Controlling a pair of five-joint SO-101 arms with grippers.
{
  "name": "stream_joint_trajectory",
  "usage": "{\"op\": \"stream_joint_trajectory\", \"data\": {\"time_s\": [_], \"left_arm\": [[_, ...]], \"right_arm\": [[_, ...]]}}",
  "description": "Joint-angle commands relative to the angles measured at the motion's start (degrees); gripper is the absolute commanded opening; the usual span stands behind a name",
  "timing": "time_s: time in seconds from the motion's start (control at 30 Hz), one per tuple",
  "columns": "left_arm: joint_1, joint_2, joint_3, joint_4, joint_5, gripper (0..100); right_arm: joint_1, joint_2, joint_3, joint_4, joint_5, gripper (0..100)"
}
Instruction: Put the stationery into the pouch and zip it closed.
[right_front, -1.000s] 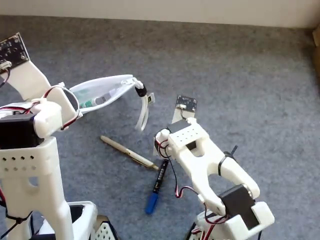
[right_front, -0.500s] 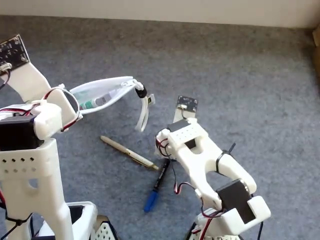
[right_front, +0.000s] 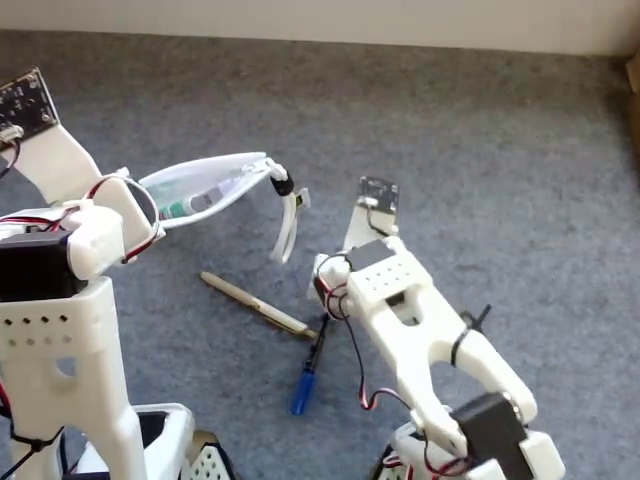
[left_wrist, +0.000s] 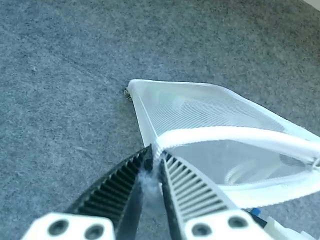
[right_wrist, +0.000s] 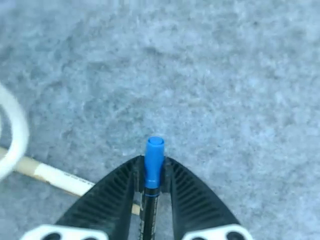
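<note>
The left gripper (left_wrist: 156, 159) pinches the rim of the clear mesh pouch (right_front: 215, 185), which sits at 10 o'clock over the grey carpet (right_front: 480, 150), its mouth open; at the pouch's 5 o'clock lies a beige pen (right_front: 255, 305); just beside its tip, the blue-capped marker (right_front: 306, 372) points to 6 o'clock, its barrel clamped by the right gripper (right_wrist: 153, 164).

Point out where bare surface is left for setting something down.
Bare grey carpet spans the far side beyond the pouch and everything right of the right arm. It is crowded between the arms: the pouch strap, the beige pen and the blue marker in the right pincer.
</note>
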Motion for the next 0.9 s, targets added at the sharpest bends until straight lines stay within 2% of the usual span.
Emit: {"op": "stream_joint_trajectory", "data": {"time_s": [0.0,0.53,0.87], "left_arm": [[-1.10,-0.22,0.66,0.00,0.18,1],[-1.10,-0.22,0.66,0.09,0.09,1],[-1.10,-0.22,0.66,0.18,0.09,1]], "right_arm": [[0.40,-8.84,1.10,-0.22,2.90,0.5],[0.13,-33.10,8.31,-0.22,3.08,0.5],[0.04,-42.51,8.40,-0.31,3.69,0.5]]}}
